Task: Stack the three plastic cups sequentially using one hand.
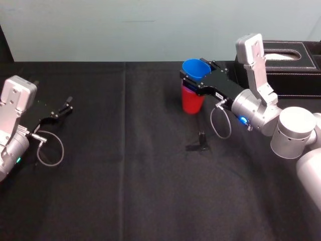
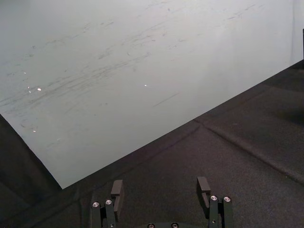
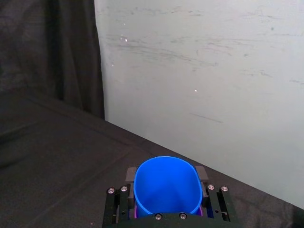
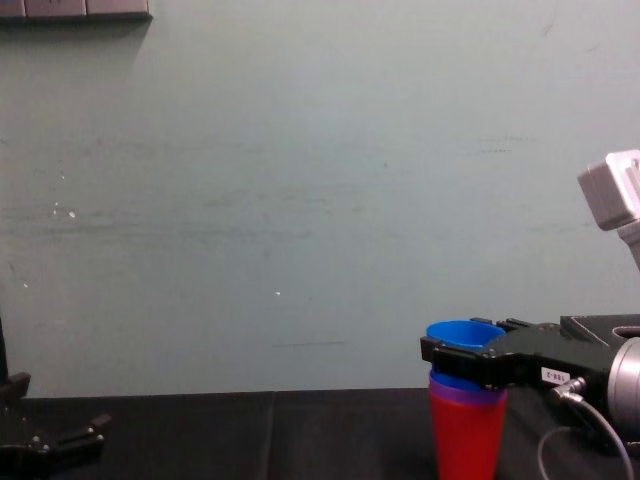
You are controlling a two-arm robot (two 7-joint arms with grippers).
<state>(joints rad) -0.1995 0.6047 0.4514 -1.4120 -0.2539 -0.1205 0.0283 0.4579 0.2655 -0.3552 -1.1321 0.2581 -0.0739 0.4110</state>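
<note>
Since the blue cup (image 1: 194, 68) has to sit straight inside the purple cup (image 4: 465, 392) and red cup (image 1: 192, 103), the right end effector (image 1: 198, 71) squeezes it near its top, just beside the tissue box (image 1: 291, 60) on the table (image 1: 125, 165). Far from the tissue box, the left end effector (image 1: 66, 104) rests with its fingers apart.

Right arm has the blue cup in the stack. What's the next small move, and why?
Probably open the right gripper and let go. It clasps the blue cup, which sits nested in the purple cup, itself inside the red cup, so all three look stacked. The left gripper is parked open on the left.
</note>
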